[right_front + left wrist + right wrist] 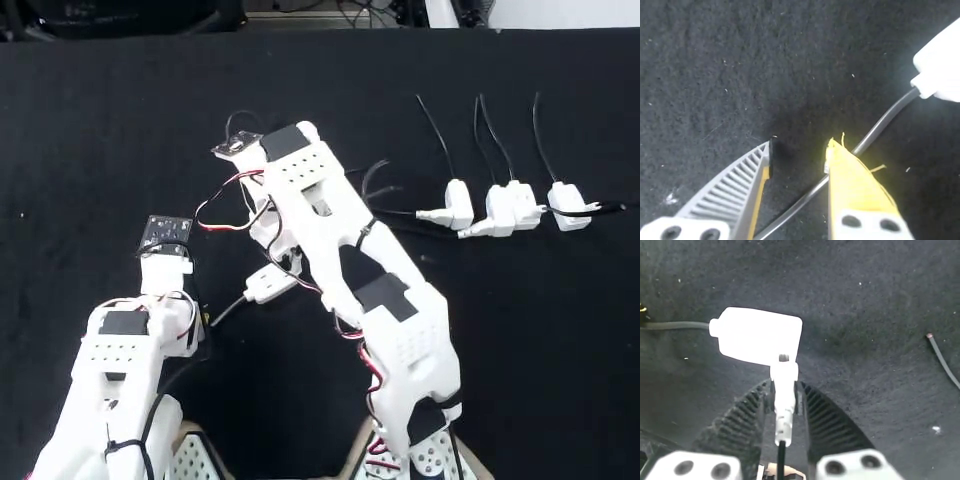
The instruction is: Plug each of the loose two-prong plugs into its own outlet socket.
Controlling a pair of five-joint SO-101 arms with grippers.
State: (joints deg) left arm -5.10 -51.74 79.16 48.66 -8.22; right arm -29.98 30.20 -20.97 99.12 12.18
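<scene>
Gripping the white two-prong plug [784, 371] in the clamped right pincer [785, 386], nose butted against the white socket [757, 335], which lies loose near the middle of the black counter [100, 120]. Holding the left pincer [800, 150] partly open, low over the socket's black cable [875, 131], clasping nothing. Likely to shove or swivel the socket rather than seat the prongs, with nothing bracing it against a push. May also twist the plug askew in so narrow a hold. Cannot tell whether prongs and slots line up, hidden as they are at the joint. From the right wrist: the clamp and the contact, plain to see, where from above the arm overlies them. From above: four more white plug-and-socket sets [505, 208] along the right side, seemingly mated already. From the left wrist: the open gap between the fingers, cable running under one.
</scene>
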